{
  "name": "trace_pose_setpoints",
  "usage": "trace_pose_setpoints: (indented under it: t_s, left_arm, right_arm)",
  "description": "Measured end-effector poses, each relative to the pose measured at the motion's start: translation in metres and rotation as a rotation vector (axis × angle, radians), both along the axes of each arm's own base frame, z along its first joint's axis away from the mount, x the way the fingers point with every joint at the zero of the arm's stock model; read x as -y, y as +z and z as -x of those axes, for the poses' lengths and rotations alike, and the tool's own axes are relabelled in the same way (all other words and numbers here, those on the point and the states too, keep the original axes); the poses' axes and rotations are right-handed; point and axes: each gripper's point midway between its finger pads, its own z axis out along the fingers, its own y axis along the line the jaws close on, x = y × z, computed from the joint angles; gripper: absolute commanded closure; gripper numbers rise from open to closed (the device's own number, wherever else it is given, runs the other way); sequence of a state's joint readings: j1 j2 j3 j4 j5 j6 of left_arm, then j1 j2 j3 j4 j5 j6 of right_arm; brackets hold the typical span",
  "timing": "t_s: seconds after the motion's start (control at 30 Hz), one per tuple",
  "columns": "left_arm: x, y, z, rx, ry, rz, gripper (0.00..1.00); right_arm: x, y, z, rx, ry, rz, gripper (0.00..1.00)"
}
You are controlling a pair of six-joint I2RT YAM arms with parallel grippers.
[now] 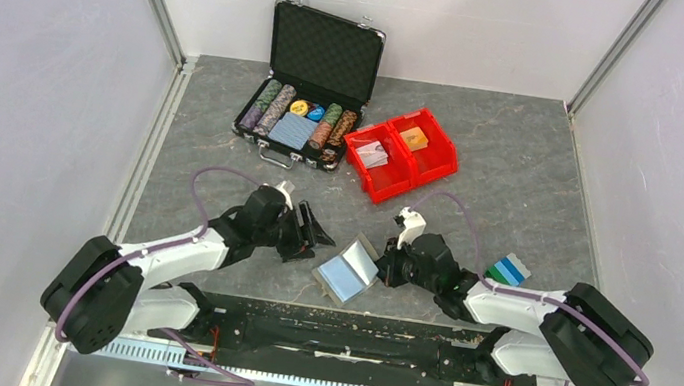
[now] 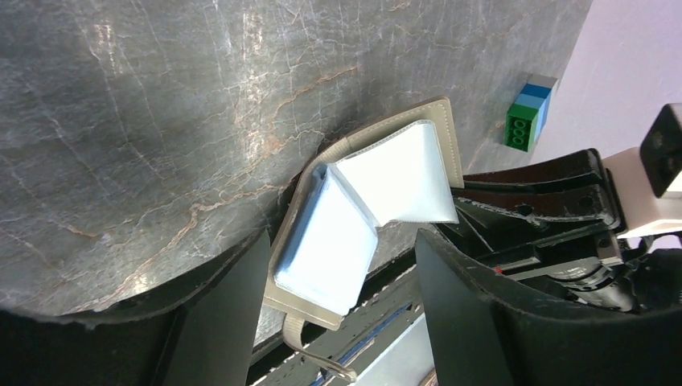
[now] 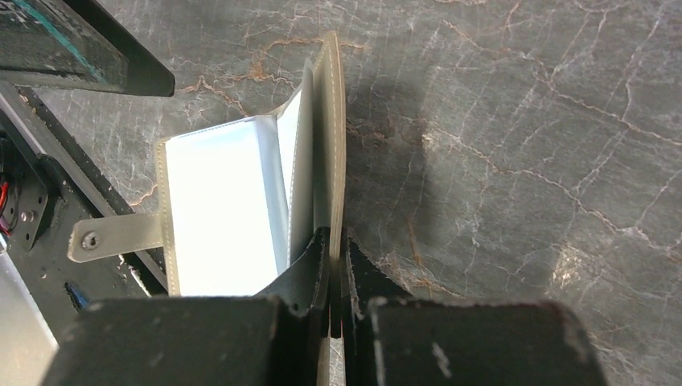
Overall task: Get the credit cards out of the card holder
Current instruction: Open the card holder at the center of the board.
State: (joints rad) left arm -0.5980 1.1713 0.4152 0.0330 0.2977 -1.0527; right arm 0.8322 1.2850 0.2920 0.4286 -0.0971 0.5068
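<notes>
The right wrist view showed the right tool (image 3: 331, 245) pinching the edge of the card holder's (image 3: 225, 217) raised grey cover, a grip the top view hid behind the arm. The left wrist view showed the left tool (image 2: 342, 241) spread wide beside the open holder on the counter (image 2: 145, 121). Only the top and left wrist views showed blue and teal-green toy bricks (image 1: 507, 270) stacked well apart, at the right.
</notes>
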Motion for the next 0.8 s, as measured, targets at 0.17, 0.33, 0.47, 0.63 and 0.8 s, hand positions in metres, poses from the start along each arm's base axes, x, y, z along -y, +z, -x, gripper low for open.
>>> trace_pose_setpoints:
  t_s: [0.17, 0.33, 0.47, 0.63, 0.8]
  left_arm:
    - [-0.002, -0.006, 0.004, -0.008, 0.008, 0.007, 0.28]
    - [-0.008, -0.017, 0.016, -0.027, 0.001, 0.002, 0.3]
    - [-0.01, -0.023, 0.023, -0.026, -0.01, 0.017, 0.33]
    - [-0.003, -0.016, 0.023, -0.003, -0.029, 0.075, 0.42]
    - [0.002, -0.012, 0.022, 0.015, -0.045, 0.116, 0.44]
  right_arm:
    - [0.004, -0.004, 0.002, -0.016, -0.026, -0.009, 1.0]
    - [0.007, -0.006, 0.004, -0.029, -0.05, -0.02, 1.0]
    - [0.007, -0.005, 0.004, -0.032, -0.057, -0.027, 1.0]
    - [0.006, -0.002, 0.003, -0.033, -0.065, -0.039, 1.0]
    - [0.008, -0.002, 0.002, -0.035, -0.083, -0.047, 1.0]
